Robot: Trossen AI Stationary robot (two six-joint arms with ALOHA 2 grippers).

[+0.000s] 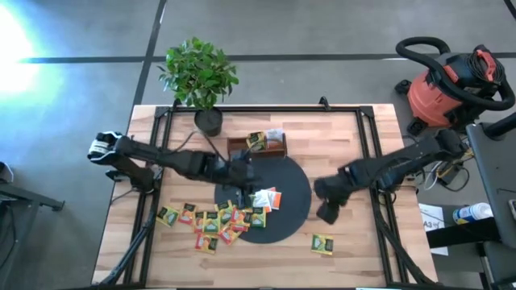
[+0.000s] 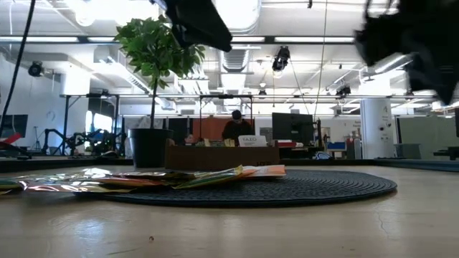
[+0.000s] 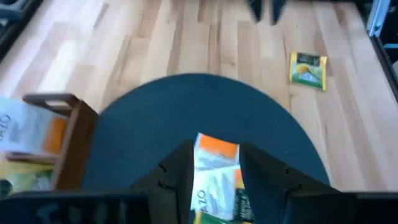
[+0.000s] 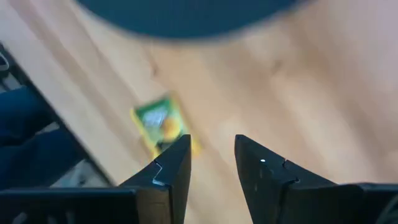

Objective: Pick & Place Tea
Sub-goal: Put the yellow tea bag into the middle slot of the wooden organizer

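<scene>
White-orange sachet [image 3: 214, 171] below left jaws

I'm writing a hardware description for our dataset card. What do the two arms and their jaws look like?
Both arms are dark, nearly black, jointed segments. The left arm has a white-and-black part at its base end. Left gripper and right gripper each have two flat, angular black jaws with bevelled tips. Cables can be made out.

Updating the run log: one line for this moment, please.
left gripper: over black disc, nothing between fingers | right gripper: open above green-yellow sachet
</scene>
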